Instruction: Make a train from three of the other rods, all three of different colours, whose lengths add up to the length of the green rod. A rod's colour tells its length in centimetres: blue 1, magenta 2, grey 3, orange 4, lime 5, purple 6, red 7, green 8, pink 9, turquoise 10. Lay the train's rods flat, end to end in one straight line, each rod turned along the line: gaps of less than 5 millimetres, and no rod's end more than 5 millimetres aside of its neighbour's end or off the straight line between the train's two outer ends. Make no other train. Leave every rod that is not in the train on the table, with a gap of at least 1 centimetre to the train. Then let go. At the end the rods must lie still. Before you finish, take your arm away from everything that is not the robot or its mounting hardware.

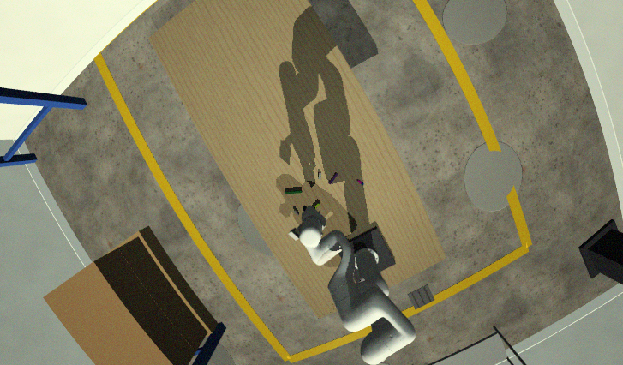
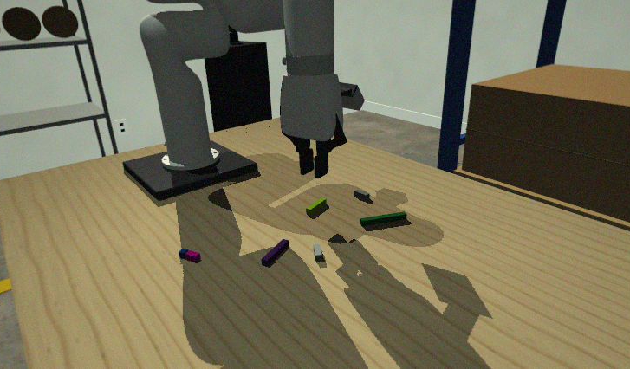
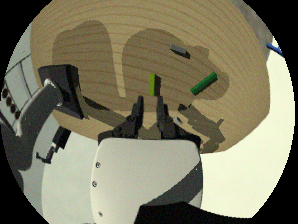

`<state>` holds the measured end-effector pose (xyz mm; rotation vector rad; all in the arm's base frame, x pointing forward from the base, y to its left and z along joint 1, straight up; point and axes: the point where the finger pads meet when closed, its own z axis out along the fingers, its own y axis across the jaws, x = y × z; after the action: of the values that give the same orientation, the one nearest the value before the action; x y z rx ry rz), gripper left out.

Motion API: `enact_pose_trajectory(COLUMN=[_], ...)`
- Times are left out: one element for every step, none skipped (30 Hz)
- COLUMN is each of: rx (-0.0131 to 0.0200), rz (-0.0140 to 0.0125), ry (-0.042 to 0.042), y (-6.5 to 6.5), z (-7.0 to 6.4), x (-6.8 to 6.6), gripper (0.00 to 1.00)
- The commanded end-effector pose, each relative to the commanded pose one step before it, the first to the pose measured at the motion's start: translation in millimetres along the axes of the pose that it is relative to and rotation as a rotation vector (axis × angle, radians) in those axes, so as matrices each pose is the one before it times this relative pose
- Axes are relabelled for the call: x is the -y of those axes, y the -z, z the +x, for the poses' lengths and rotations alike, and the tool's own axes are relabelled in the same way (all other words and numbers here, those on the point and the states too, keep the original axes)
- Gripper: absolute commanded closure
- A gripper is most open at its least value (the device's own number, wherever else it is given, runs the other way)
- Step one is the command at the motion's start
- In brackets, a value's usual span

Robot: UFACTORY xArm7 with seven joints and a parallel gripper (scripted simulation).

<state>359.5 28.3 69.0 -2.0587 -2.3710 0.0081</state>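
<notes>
Evidently light and stiff; lime rod (image 1: 317, 206) (image 2: 315, 207) (image 3: 152, 85) seen left of green rod (image 1: 293, 192) (image 2: 383, 218) (image 3: 204, 83) | gripper (image 1: 308, 208) (image 2: 314, 175) (image 3: 150, 102) narrowly parted, empty | mid-length grip across long sides advised; slip possible

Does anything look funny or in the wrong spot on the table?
Nothing looks spilled or broken. One thing stands out: the blue rod and pink-purple rod sit end to end, while the other rods lie apart and point different ways. That may be on purpose, since the job is to make a train.
</notes>
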Motion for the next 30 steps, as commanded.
enact_pose_trajectory(rx=[0.00061,0.00003,0.0,0.0,0.00004,0.00005,0.00006,0.00008,0.00009,0.0001,0.00011,0.00012,0.00003,0.0,0.0,0.0,0.0,0.00001,0.0,0.0,0.0,0.0,0.0,0.0,0.0,0.0,0.00001,0.0,0.0,0.00001], rz=[-0.00362,0.00001,0.0,0.0,0.00001,0.00002,0.00002,0.00003,0.00003,0.00004,0.00004,0.00004,0.00001,0.0,0.0,0.0,0.0,0.0,0.0,0.0,0.0,0.0,0.0,0.0,0.0,0.0,0.0,0.0,0.0,0.0], ry=[-0.00003,-0.00001,0.0,0.0,-0.00002,-0.00002,-0.00003,-0.00003,-0.00003,-0.00004,-0.00004,-0.00005,-0.00001,0.0,0.0,0.0,0.0,0.0,0.0,0.0,0.0,0.0,0.0,0.0,0.0,0.0,0.0,0.0,0.0,0.0], y=[0.89,-0.18,0.0,0.0,-0.25,-0.32,-0.39,-0.47,-0.55,-0.63,-0.72,-0.8,-0.87,-0.95,-1.03,-1.1,-1.17,-1.24,-1.31,0.0,0.0,-1.37,-1.42,-1.47,-1.51,-1.55,-1.58,-1.6,-1.61,-1.62], z=[-0.16,0.0,0.0,0.0,0.0,0.0,0.0,0.0,0.01,0.01,0.01,0.01,0.01,0.01,0.01,0.01,0.02,0.01,0.02,0.0,0.0,0.02,0.02,0.02,0.02,0.02,0.02,0.02,0.02,0.02], x=[-1.4,0.0,0.0,0.0,0.0,0.0,-0.01,-0.01,-0.01,-0.01,0.0,0.0,-0.01,-0.01,-0.01,-0.01,-0.01,-0.02,-0.01,0.0,0.0,-0.01,-0.02,-0.02,-0.01,-0.01,-0.02,-0.01,-0.01,-0.02], gripper=[0.76,0.76,0.76,0.76,0.76,0.76,0.76,0.76,0.76,0.76,0.76,0.76,0.76,0.76,0.76,0.76,0.76,0.76,0.76,0.76,0.76,0.76,0.76,0.76,0.76,0.76,0.76,0.76,0.76,0.76])
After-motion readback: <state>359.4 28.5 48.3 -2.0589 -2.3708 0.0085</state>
